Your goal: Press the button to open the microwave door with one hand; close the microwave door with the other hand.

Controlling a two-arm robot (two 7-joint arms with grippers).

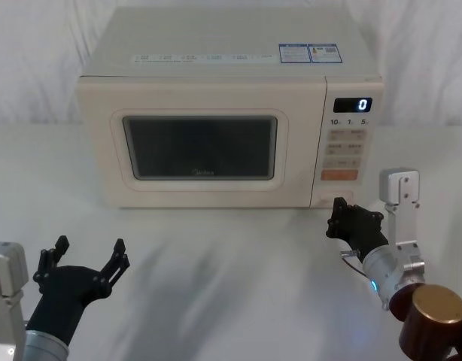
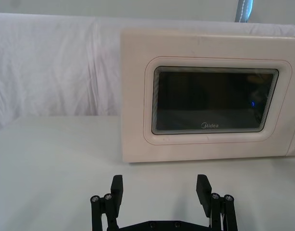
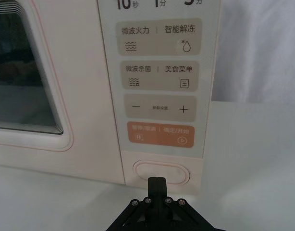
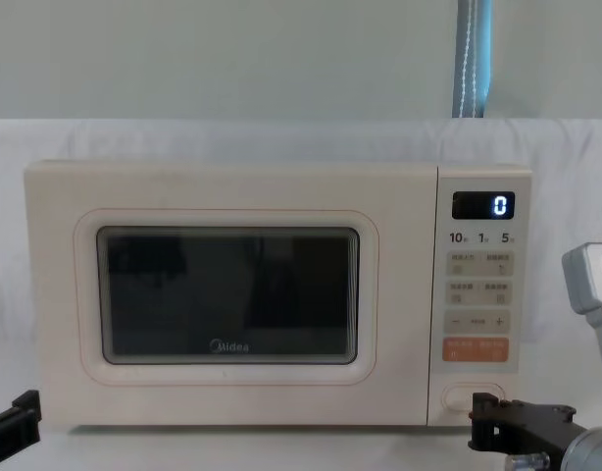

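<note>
Door: the microwave door [image 1: 197, 147] sits flush and closed.
Right gripper [image 1: 338, 204]: fingers together, tip at the button [image 3: 160, 173], seemingly touching it.
Left gripper [image 1: 86, 253]: fingers apart, low over the table [image 1: 231, 278], well short of the door.

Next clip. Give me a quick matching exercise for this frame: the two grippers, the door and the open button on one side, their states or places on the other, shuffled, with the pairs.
Things:
1. left gripper
2. right gripper
3. microwave door
4. button

States:
A. shut flush with the oven front
B. fingers spread, hovering low over the table
C. pill-shaped, under the orange key
D. fingers together, tip aimed at the button

Pairs: 1-B, 2-D, 3-A, 4-C
</note>
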